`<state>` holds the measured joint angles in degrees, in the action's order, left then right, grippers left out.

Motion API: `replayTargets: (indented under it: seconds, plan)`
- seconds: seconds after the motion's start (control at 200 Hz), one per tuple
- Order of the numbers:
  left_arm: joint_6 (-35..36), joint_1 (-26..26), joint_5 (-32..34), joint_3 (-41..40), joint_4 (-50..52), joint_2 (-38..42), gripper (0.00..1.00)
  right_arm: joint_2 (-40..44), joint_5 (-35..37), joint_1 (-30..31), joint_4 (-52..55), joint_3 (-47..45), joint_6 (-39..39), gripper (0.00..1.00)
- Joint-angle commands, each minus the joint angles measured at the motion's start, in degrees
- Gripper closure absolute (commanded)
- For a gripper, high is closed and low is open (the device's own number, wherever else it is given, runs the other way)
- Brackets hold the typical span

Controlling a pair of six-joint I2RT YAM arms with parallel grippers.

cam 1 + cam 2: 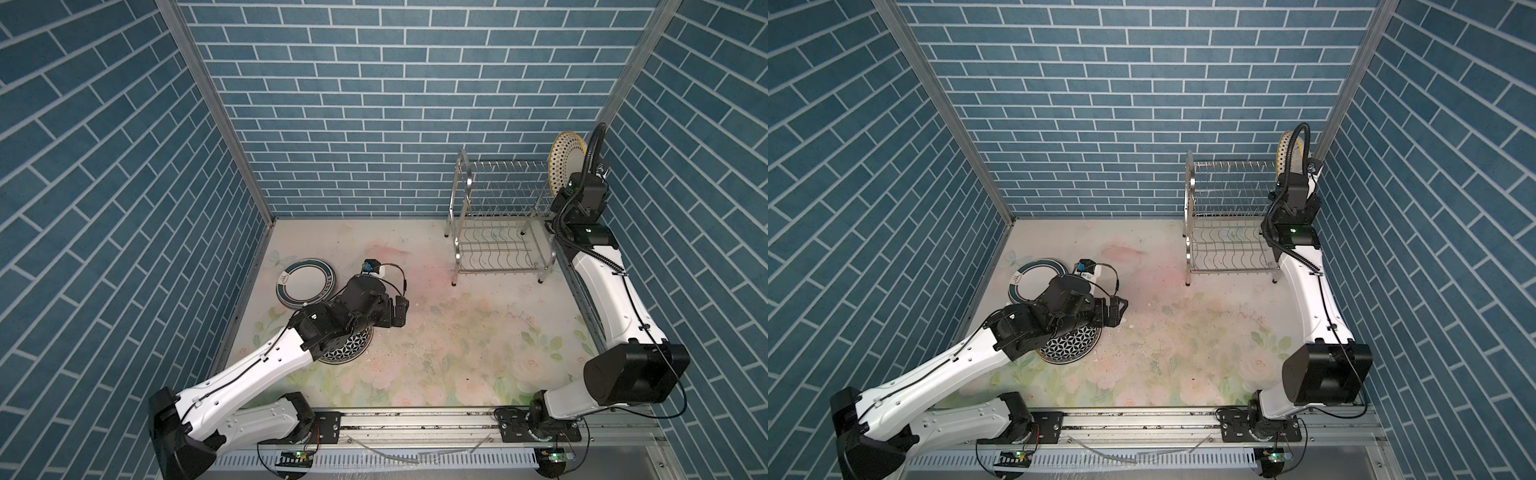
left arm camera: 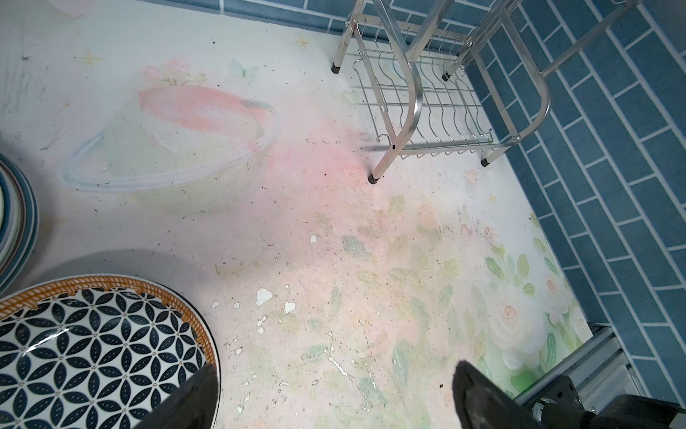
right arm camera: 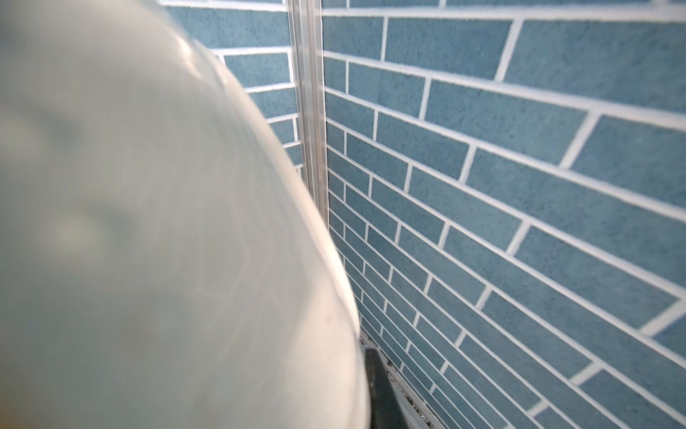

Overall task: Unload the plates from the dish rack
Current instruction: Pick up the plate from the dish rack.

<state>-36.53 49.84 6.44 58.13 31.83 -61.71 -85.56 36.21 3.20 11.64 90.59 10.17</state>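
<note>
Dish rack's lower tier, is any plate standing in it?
No, in the left wrist view the lower tier of the dish rack shows only bare wavy wires, with the table visible through them.

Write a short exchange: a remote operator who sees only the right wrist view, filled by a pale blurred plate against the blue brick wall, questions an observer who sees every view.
Operator: Which plate fills my view?
Observer: The yellow-rimmed dotted plate. It stands upright, raised at the right end of the dish rack.
Operator: Are any plates left in the rack?
Observer: None show on either tier in both top views.
</note>
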Motion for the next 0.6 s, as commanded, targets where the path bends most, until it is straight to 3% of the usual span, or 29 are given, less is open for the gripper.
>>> replayTargets:
  seconds: [0.0,0.365,0.595]
  plan:
    - [-0.18,-0.35,1.37,-0.74,0.92,0.99,0.01,4.85,0.61,-0.21,-6.96,2.35,2.64,1.00]
    - [-1.61,-2.80,3.15,-2.03,3.77,6.33,0.01,10.56,-3.37,-0.21,0.02,7.83,5.50,1.00]
    - [-1.70,-3.34,3.40,-2.03,5.37,8.01,0.01,18.60,-5.12,-0.21,3.05,4.03,7.71,1.00]
